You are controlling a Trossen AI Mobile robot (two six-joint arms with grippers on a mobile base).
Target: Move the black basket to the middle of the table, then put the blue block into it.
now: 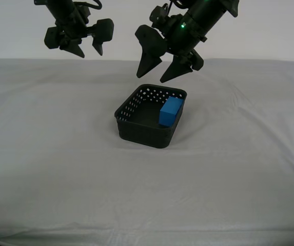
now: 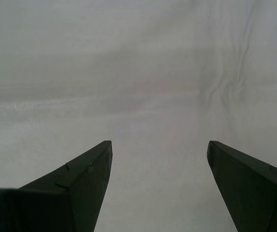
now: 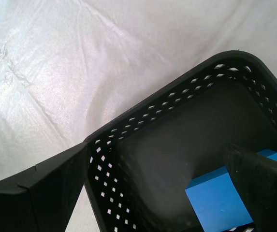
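The black basket (image 1: 136, 128) sits near the middle of the table (image 1: 44, 154). The blue block (image 1: 170, 111) lies inside it, tilted against the wall on the exterior view's right. My first gripper (image 1: 151, 78) hangs open and empty just above the basket's far rim. In the first wrist view its jaws (image 3: 157, 150) are spread over the basket (image 3: 177, 111) and the block (image 3: 218, 200). My second gripper (image 1: 90, 54) is raised at the exterior view's upper left, open and empty. The second wrist view shows its spread jaws (image 2: 159, 143) over bare cloth (image 2: 128, 72).
The light grey-white cloth is slightly wrinkled and bare around the basket. A pale wall stands behind the table's far edge.
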